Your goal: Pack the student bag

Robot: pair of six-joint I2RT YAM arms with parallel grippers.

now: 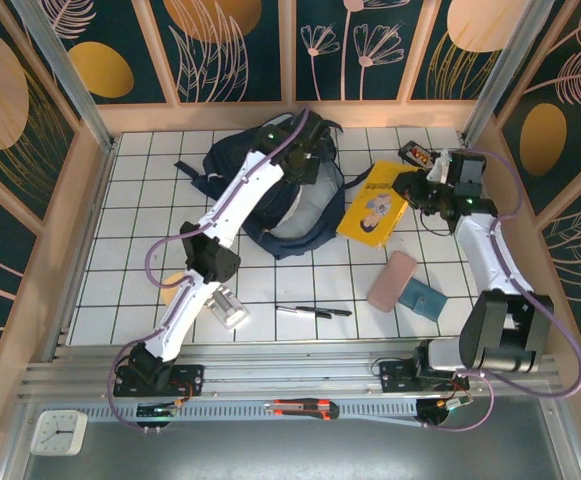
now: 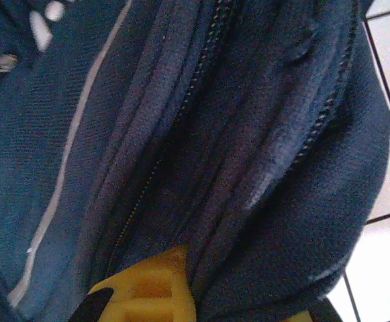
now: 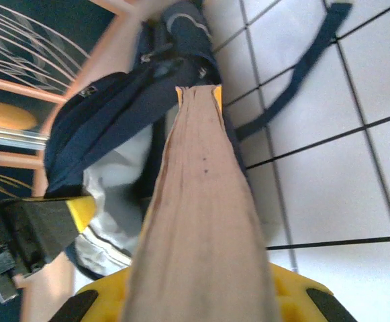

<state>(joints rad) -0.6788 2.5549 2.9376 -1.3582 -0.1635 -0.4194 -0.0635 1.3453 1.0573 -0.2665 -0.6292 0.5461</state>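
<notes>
Yellow book (image 1: pixel 375 205), black pen (image 1: pixel 313 311), pink case (image 1: pixel 392 281), teal pouch (image 1: pixel 423 299), clock (image 1: pixel 58 432)

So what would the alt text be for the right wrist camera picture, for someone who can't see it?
The right tool clamps a yellow book by its edge, tan pages facing the camera, pointing toward the open navy student bag lying on a white tiled table.
</notes>
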